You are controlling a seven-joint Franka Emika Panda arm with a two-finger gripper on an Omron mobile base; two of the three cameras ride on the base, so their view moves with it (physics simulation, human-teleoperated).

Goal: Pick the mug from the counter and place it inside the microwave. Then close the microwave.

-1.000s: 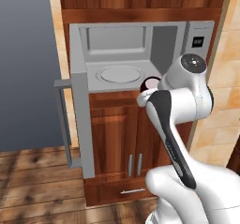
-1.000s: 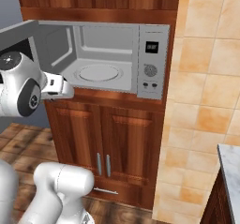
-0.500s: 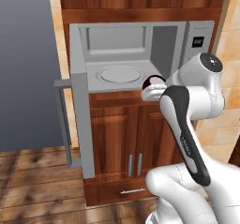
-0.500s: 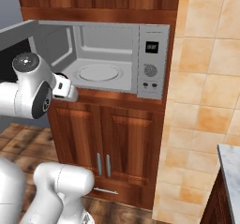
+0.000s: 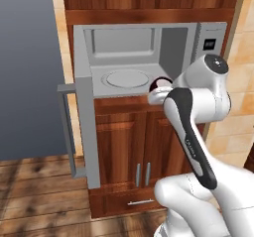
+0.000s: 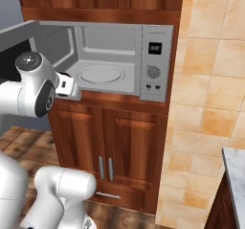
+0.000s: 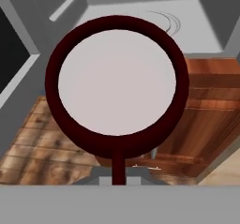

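A: Although the microwave (image 6: 119, 60) has a display (image 6: 154, 48) on its side panel, can any writing on it be read?

B: No, the display is just a dark patch with tiny pale marks, too small to read. Below it sit 1 round dial (image 6: 153, 72) and 2 small buttons.

A: What is inside the microwave?

B: A round turntable (image 5: 127, 79) lies flat on the cavity floor, with nothing standing on it. The door (image 5: 84, 109) is swung wide open to the left, its bar handle (image 5: 68, 132) facing outward.

A: Where is the mug?

B: The mug (image 7: 117, 87) is carried by the gripper (image 5: 158, 93) at the right front edge of the cavity, just at the opening. From the left base view, its dark maroon rim and pale inside peek out above the white hand. In the hand view the rim circles a whitish, empty interior, with its handle pointing down toward the jaws.

A: And the jaws?

B: Clenched tight, grasping the mug; the fingertips themselves are hidden under it. Below the microwave are reddish-brown cabinet doors (image 6: 110, 146) and a wooden floor (image 5: 39, 191).
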